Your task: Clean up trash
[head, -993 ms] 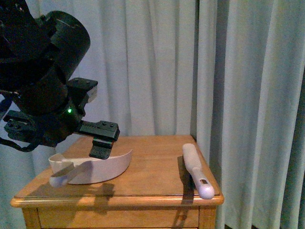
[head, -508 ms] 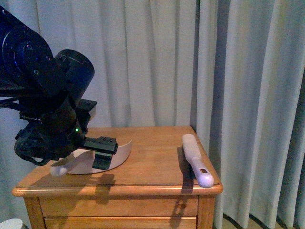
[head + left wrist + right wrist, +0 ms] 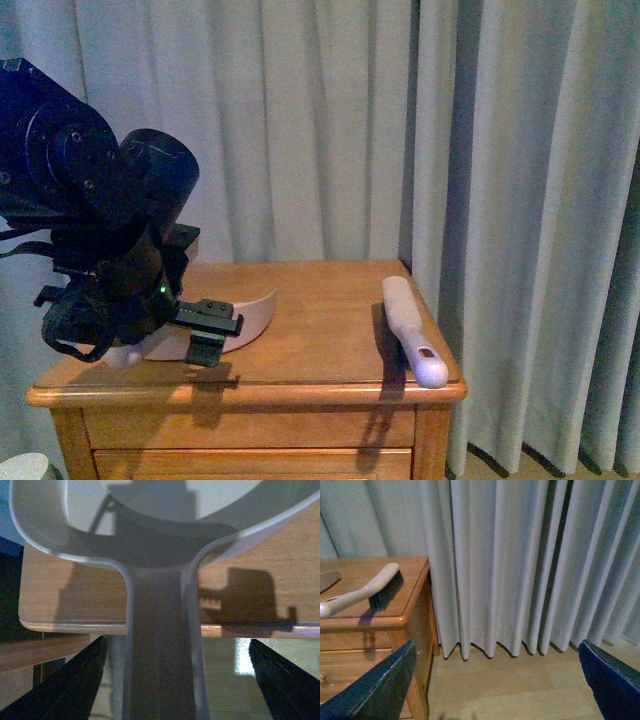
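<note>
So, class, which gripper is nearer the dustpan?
Left. The left gripper straddles the handle of the dustpan, open; the right gripper is off the table, beyond its brush side.

- Dustpan (image 3: 150, 540): bowl cut off beyond my left claw (image 3: 176, 645); handle leaves the frame between my fingers (image 3: 75, 680).
- Front view: my left arm (image 3: 100, 230) hides most of it.
- Brush (image 3: 367, 590), off to one side of my right claw (image 3: 497, 642): handle tip cut off.
- Pale round item (image 3: 18, 468), below left claw: unidentifiable.
</note>
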`<state>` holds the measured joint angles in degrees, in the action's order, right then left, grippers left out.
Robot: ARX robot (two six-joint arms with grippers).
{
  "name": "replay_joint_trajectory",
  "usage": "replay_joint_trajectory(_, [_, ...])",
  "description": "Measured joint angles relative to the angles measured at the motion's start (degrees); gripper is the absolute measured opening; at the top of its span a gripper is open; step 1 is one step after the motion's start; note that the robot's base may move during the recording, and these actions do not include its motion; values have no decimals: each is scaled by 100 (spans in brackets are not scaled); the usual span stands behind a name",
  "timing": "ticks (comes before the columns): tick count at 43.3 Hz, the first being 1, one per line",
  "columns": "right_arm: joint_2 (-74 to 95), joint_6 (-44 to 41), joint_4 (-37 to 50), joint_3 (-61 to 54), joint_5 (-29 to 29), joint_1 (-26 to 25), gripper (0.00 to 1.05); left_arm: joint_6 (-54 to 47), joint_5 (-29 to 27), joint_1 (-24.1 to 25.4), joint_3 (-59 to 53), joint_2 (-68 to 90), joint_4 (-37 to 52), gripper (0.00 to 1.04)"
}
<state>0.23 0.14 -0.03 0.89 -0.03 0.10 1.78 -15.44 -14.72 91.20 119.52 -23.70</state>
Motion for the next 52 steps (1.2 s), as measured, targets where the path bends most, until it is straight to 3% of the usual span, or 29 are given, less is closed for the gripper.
replay_joint_trajectory(12, [0, 0, 0, 2, 0, 0, 97, -48, -79, 22, -94, -37, 181, 30])
replay_joint_trajectory(14, [0, 0, 0, 0, 0, 0, 97, -90, -87, 22, -153, -72, 227, 27])
replay_joint_trajectory(22, [0, 0, 0, 0, 0, 0, 97, -428, -157, -2, -511, -358, 619, 27])
replay_joint_trajectory(29, [0, 0, 0, 0, 0, 0, 97, -787, -369, -127, -1121, -953, 1565, 27])
replay_joint_trajectory(37, [0, 0, 0, 2, 0, 0, 97, -1703, -597, -546, -3058, -2732, 3928, 27])
replay_joint_trajectory(52, [0, 0, 0, 0, 0, 0, 97, -1969, -533, -570, -5276, -5508, 5320, 27])
